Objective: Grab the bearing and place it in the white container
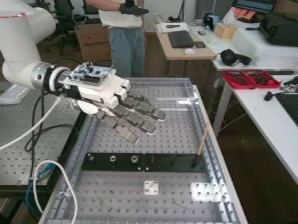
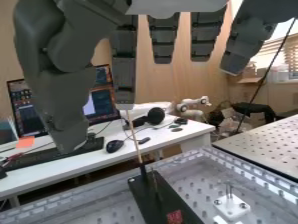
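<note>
Some metal rings point(image 1: 135, 159) sit on a black strip point(image 1: 169, 162), at the wide-spread hand's point(image 1: 121, 109) six o'clock in the high view.

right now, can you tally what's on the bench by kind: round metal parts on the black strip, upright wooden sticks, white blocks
small round metal parts: 3
upright wooden stick: 1
white block: 1
total: 5
</note>
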### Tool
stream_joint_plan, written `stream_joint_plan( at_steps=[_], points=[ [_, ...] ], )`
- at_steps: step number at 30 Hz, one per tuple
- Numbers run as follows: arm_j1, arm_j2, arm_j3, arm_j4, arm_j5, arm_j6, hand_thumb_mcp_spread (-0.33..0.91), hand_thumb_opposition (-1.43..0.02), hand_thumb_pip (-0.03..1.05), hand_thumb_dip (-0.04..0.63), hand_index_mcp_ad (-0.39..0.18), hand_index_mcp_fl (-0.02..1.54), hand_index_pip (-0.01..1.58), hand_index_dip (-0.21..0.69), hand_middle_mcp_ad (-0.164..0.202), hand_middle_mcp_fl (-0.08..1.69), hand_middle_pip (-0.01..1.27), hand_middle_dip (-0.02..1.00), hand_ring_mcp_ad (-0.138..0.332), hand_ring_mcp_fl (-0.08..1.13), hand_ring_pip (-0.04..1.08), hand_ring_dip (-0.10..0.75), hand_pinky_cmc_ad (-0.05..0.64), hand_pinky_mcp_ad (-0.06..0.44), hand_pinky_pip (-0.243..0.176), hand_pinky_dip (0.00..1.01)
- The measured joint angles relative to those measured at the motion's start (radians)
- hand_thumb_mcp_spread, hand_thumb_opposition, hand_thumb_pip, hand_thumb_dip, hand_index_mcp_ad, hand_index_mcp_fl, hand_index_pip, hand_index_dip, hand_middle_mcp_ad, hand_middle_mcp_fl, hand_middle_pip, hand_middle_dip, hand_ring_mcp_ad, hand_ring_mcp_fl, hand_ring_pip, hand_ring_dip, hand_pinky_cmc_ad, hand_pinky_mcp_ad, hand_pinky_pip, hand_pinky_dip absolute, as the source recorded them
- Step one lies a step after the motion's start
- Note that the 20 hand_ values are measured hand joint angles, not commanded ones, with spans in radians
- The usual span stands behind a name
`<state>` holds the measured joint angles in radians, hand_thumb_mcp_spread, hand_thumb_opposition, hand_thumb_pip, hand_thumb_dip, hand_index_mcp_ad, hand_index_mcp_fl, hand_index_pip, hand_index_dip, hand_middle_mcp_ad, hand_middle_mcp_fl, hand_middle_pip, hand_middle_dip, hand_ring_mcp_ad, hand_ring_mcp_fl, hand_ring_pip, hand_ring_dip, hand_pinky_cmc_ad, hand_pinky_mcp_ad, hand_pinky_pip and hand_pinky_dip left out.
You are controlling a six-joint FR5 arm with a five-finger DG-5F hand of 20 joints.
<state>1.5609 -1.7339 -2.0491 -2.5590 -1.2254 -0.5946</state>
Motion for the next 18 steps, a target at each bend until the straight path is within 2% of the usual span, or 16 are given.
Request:
stream_joint_plan(
  at_steps=[3, 6, 10, 18],
  points=[
    [-0.019, -0.017, -0.011, 0.027, -0.018, 0.000, 0.44, -0.79, 0.48, 0.173, -0.112, 0.35, 0.71, 0.096, 0.082, -0.01, 0.14, 0.11, 0.192, 0.00, 0.09, 0.028, 0.414, 0.295, -0.089, 0.17],
    [-0.043, -0.035, -0.020, 0.051, -0.044, 0.004, 0.43, -0.79, 0.54, 0.173, -0.112, 0.27, 0.85, 0.110, 0.082, 0.00, 0.14, 0.11, 0.192, 0.00, 0.09, 0.028, 0.414, 0.295, -0.089, 0.17],
    [-0.076, -0.067, -0.027, 0.076, -0.081, 0.015, 0.44, -0.80, 0.55, 0.190, -0.112, 0.18, 1.05, 0.143, 0.082, 0.00, 0.14, 0.11, 0.192, 0.00, 0.09, 0.028, 0.414, 0.295, -0.089, 0.17],
    [-0.139, -0.138, -0.048, 0.164, -0.149, 0.010, 0.43, -0.81, 0.56, 0.202, -0.112, 0.08, 1.28, 0.197, 0.080, 0.00, 0.14, 0.11, 0.190, 0.00, 0.09, 0.028, 0.414, 0.295, -0.089, 0.17]
  ],
)
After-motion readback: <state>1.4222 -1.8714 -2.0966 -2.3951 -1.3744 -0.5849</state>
